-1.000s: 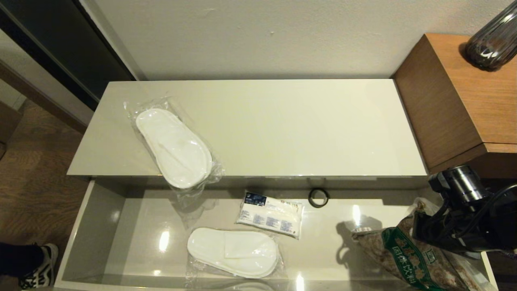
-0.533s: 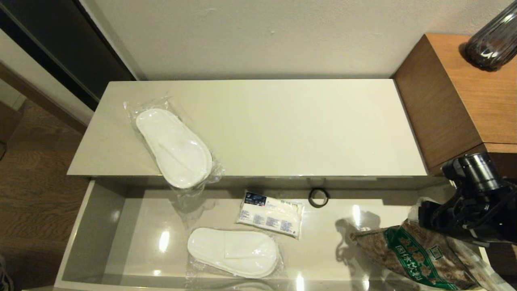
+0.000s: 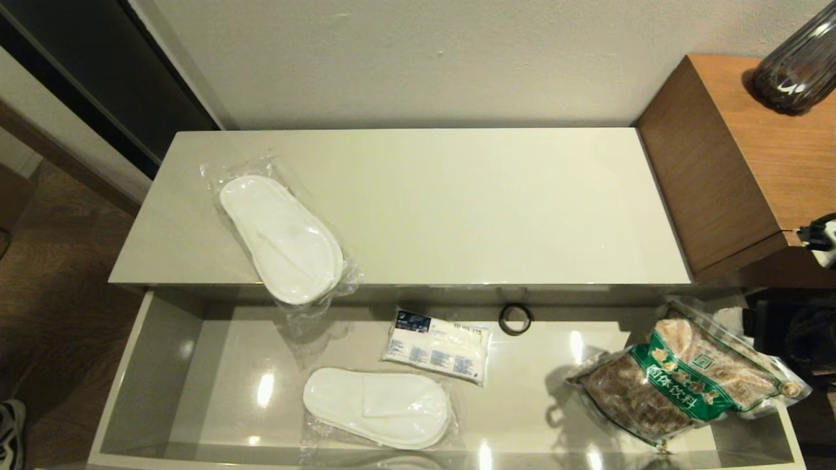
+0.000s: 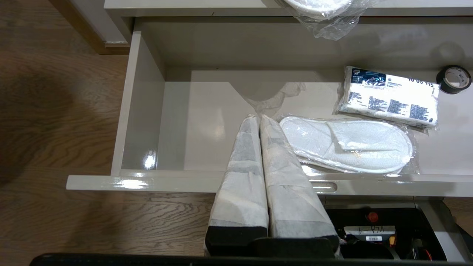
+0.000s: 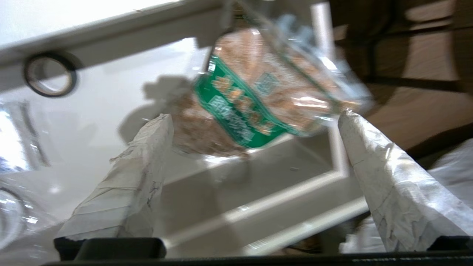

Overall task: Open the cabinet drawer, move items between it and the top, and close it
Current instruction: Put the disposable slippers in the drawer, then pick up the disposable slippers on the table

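Note:
The cabinet drawer (image 3: 153, 365) stands pulled out, its grey lining showing. One sealed white slipper pair (image 3: 281, 238) lies on the top (image 3: 457, 196), overhanging its front edge. A second slipper pair (image 3: 377, 406) lies in the drawer. The grain bag with the green label (image 3: 686, 378) rests in the drawer's right end, leaning on the right rim. My right gripper (image 5: 255, 116) is open just short of the bag (image 5: 258, 96), not touching it. My left gripper (image 4: 258, 117) is shut and empty above the drawer's front rim (image 4: 147, 183), beside the slipper pair (image 4: 347, 144).
A small white packet with blue print (image 3: 436, 346) and a black ring (image 3: 515, 318) lie at the back of the drawer. A brown wood cube (image 3: 751, 156) carrying a dark ribbed vase (image 3: 797, 65) stands right of the top. A shoe (image 3: 10, 431) shows at the lower left.
My right gripper let go of the grain bag and drew up and to the right, to the edge of the head view. The bag settled tilted in the drawer's right end.

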`<state>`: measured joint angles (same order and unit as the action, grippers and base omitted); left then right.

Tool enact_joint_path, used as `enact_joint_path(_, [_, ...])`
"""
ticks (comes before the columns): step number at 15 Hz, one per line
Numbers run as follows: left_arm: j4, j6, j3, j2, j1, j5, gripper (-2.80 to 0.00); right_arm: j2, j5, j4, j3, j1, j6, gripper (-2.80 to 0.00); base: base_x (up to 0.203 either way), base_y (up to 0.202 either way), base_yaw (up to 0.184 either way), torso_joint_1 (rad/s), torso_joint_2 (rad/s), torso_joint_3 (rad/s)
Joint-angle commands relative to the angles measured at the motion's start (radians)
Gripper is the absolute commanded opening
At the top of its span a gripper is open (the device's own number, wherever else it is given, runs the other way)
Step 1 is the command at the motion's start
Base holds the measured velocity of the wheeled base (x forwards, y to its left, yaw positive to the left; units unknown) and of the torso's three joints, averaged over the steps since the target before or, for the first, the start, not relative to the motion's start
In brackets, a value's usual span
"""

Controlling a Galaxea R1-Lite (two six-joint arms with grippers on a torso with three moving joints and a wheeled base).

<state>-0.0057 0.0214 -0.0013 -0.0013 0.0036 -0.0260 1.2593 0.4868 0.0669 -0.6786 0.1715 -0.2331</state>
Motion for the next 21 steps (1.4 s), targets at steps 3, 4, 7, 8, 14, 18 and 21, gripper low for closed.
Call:
enact_joint_path(3, [0.000, 0.000, 0.000, 0.001, 0.001, -0.002, -2.80, -0.218, 0.020, 0.144, 0.014, 0.006, 0.056, 0.00, 0.000, 0.000, 0.000, 0.000, 0.00, 0.000])
enact_joint_path(4, [0.000, 0.000, 0.000, 0.001, -0.001, 0.000, -2.80, -0.280, 0.020, 0.221, 0.022, 0.006, 0.064, 0.00, 0.000, 0.000, 0.000, 0.000, 0.00, 0.000])
enact_joint_path(7, [0.000, 0.000, 0.000, 0.001, -0.001, -0.001, -2.80, -0.451, 0.016, 0.409, 0.090, 0.006, 0.065, 0.00, 0.000, 0.000, 0.000, 0.000, 0.00, 0.000])
enact_joint_path(8, [0.000, 0.000, 0.000, 0.001, -0.001, 0.000, -2.80, -0.515, 0.015, 0.452, 0.142, 0.005, 0.063, 0.00, 0.000, 0.000, 0.000, 0.000, 0.00, 0.000])
enact_joint_path(14, [0.000, 0.000, 0.000, 0.001, -0.001, 0.000, -2.80, -0.591, -0.036, 0.532, 0.173, 0.005, 0.064, 0.00, 0.000, 0.000, 0.000, 0.000, 0.00, 0.000])
enact_joint_path(18, [0.000, 0.000, 0.000, 0.001, -0.001, 0.000, -2.80, -0.589, -0.069, 0.562, 0.150, 0.005, 0.059, -2.80, 0.000, 0.000, 0.000, 0.000, 0.00, 0.000])
enact_joint_path(21, [0.000, 0.000, 0.000, 0.001, 0.000, 0.000, -2.80, -0.587, -0.071, 0.621, 0.026, -0.002, 0.039, -2.80, 0.000, 0.000, 0.000, 0.000, 0.00, 0.000])
